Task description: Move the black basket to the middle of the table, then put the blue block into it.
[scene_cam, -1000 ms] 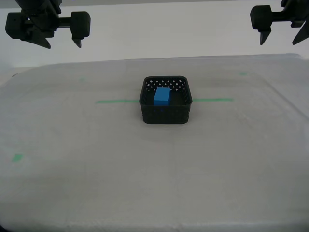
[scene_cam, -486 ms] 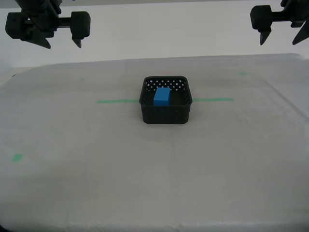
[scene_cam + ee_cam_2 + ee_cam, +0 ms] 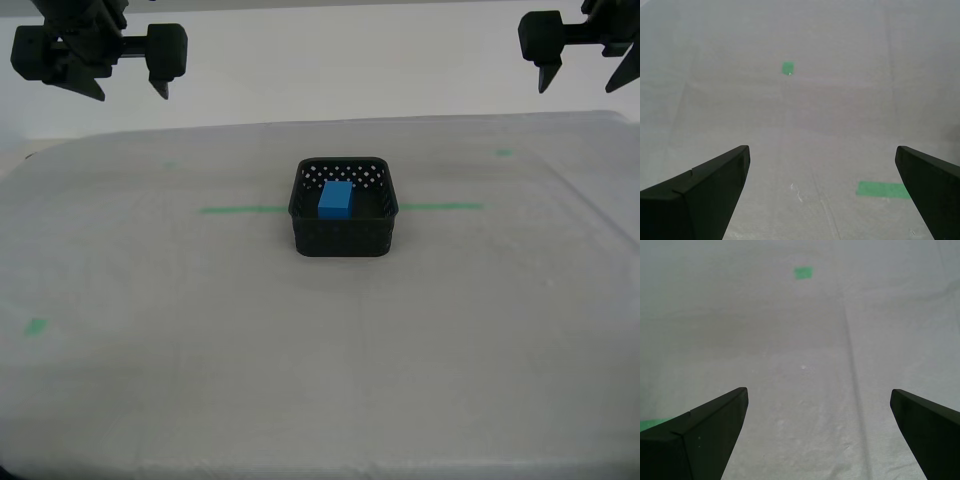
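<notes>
The black basket (image 3: 343, 208) stands in the middle of the table (image 3: 200, 380), across the green tape line (image 3: 240, 210). Inside it lies the blue block (image 3: 335, 198). Two grippers hang high above the table in the exterior view, one at its upper left (image 3: 130, 92) and one at its upper right (image 3: 577, 85), both far from the basket. The wrist views do not show which is which. My first gripper (image 3: 817, 390) is open over bare cloth. My second gripper (image 3: 821, 148) is open too, with nothing between its fingers.
Small green marks dot the cloth: one near the exterior view's left edge (image 3: 37, 325) and one at the far right (image 3: 503, 152). The second wrist view shows a green square (image 3: 787, 67) and a tape end (image 3: 882, 189). A white wall stands behind the table.
</notes>
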